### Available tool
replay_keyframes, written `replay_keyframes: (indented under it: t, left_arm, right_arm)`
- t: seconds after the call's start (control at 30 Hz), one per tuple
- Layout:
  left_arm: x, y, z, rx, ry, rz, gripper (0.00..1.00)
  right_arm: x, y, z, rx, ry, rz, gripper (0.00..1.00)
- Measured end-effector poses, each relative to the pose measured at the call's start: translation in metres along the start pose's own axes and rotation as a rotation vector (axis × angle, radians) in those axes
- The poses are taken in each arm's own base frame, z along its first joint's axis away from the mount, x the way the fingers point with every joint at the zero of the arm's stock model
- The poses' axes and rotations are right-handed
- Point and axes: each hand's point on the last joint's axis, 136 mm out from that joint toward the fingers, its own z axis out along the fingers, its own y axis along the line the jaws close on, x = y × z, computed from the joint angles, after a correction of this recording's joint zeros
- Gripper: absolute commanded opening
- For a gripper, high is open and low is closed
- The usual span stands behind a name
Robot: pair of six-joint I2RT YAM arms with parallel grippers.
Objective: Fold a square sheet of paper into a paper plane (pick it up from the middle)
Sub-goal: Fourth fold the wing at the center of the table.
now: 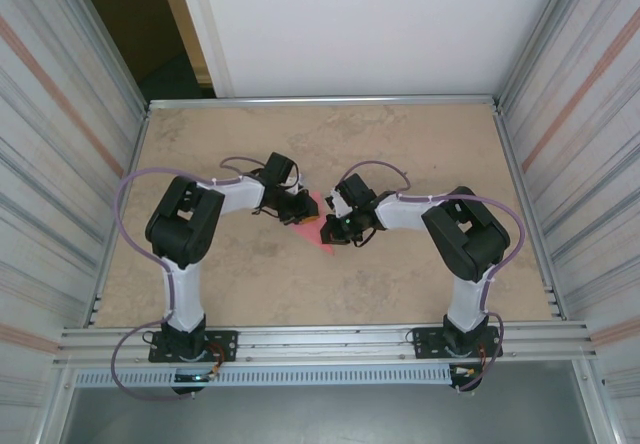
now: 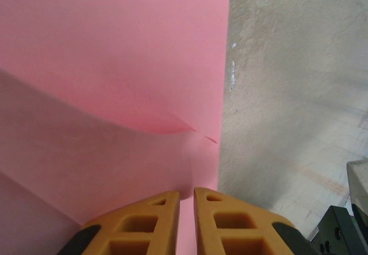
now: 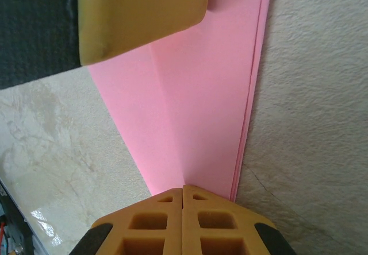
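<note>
At the middle of the table (image 1: 430, 154), between the two arms, we see the pink sheet of paper (image 1: 325, 236) lying partly folded, with one flap curling up in the left wrist view. We mark the left gripper (image 2: 186, 193) narrow, its fingers a thin slit apart low over the paper. The right gripper (image 3: 183, 189) is closed tight, fingertips meeting at the paper's pointed end; we cannot tell if they pinch it.

Left claw (image 1: 300, 208), right claw (image 1: 338, 226) crowd the centre (open tabletop (image 1: 400, 134) all around).
</note>
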Motion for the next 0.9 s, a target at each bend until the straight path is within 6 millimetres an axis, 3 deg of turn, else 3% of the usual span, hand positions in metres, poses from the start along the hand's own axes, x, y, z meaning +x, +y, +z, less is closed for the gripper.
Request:
replay_keyframes:
  t: [0.37, 0.73, 0.9]
  left_arm:
    - [0.000, 0.002, 0.001, -0.045, 0.036, -0.033, 0.15]
    - [0.000, 0.002, 0.001, -0.057, 0.038, -0.035, 0.15]
    - [0.000, 0.002, 0.001, -0.056, 0.038, -0.035, 0.15]
  right_arm:
    - [0.015, -0.007, -0.008, 0.007, 0.005, -0.016, 0.07]
    - [0.054, -0.019, -0.032, 0.030, 0.045, -0.009, 0.07]
    - [0.035, 0.007, -0.056, -0.022, -0.049, -0.064, 0.07]
